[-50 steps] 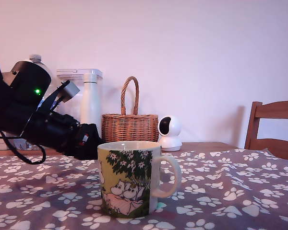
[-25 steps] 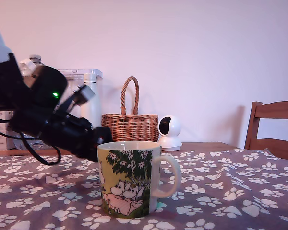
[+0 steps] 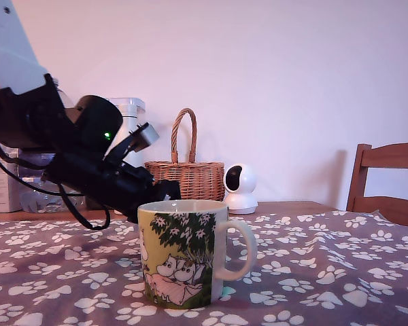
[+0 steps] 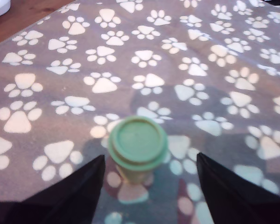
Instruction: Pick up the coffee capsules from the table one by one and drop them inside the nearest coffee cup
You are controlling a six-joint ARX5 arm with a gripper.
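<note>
A pale green coffee capsule (image 4: 137, 140) stands on the paw-print cloth of the table (image 4: 60, 56), lid up. It sits between the two black fingers of my gripper (image 4: 150, 157), which is open with a gap on each side of it. In the exterior view the gripper (image 3: 164, 190) slants down behind the far left rim of the coffee cup (image 3: 183, 255), a cream mug printed with a tree, its handle to the exterior view's right. The mug hides the fingertips there. A sliver of teal (image 3: 226, 292) shows at the mug's base under the handle.
Along the back of the table stand a white bottle (image 3: 130, 125), a wicker basket (image 3: 185, 178) and a small white camera (image 3: 240, 187). A wooden chair (image 3: 387, 180) is at the exterior view's right. A clear plastic bottle (image 3: 44, 197) stands behind the arm.
The arm has swung to the exterior view's right, bringing the gripper from well left of the mug to just behind its rim.
</note>
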